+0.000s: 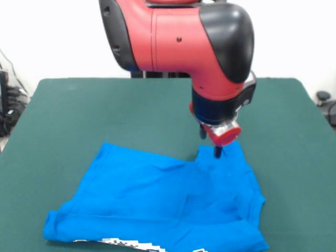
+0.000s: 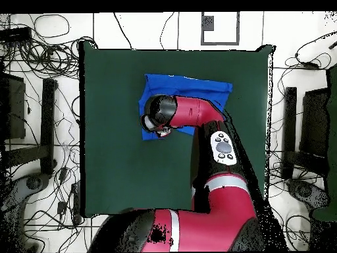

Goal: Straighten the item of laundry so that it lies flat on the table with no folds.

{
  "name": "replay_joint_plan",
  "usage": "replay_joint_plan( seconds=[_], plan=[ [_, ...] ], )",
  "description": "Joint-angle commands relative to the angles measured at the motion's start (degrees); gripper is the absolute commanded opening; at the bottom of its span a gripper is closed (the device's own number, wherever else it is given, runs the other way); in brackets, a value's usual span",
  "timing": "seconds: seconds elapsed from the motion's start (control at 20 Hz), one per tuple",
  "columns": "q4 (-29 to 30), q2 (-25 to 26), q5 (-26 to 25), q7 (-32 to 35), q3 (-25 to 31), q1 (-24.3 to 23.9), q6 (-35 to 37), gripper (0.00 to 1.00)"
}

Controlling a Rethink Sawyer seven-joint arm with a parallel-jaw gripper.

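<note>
Here's the bright blue short-sleeved T-shirt (image 1: 163,202) lying plain side up across the lower middle of the front frame, on the big dark green felt-covered table (image 1: 79,110). A sliver of white-and-black graphic peeks out along its bottom edge, so that hem looks turned under. The red and black arm's gripper (image 1: 211,143) is right down at the shirt's upper right edge, one dark fingertip at the cloth beside a raised pucker. Those fingers are apart, not pinching fabric.

The risk from here, as I read it: if the grip takes only a thin fold, a pull could slip off, or bunch the shirt instead of spreading it. Dragging toward the bottom edge might also carry cloth off the table.

The front view gives the creases, the sleeve bump at right and the tucked graphic. The overhead view hides much of that under the arm, yet shows the shirt (image 2: 197,89) sitting in the upper middle of the table (image 2: 112,165), with plenty of bare green below it.
</note>
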Motion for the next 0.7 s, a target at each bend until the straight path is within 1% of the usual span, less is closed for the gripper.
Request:
replay_joint_plan(
  seconds=[0.05,0.2,0.35,0.45,0.65,0.7],
  plan=[
    [9.7,-1.5,-1.3,-14.8,8.2,-0.9,5.6,1.0],
    [7.9,-0.7,-2.0,-15.0,8.5,-1.1,6.7,1.0],
    [4.1,1.0,-2.6,-15.5,8.7,-1.3,7.9,1.0],
    [-0.2,2.6,-3.6,-16.5,8.7,-1.2,9.0,1.0],
    [-10.2,6.7,-5.1,-12.6,6.6,-0.1,7.0,1.0],
    [-11.2,6.6,-5.5,-12.3,6.5,0.2,6.3,1.0]
  ],
)
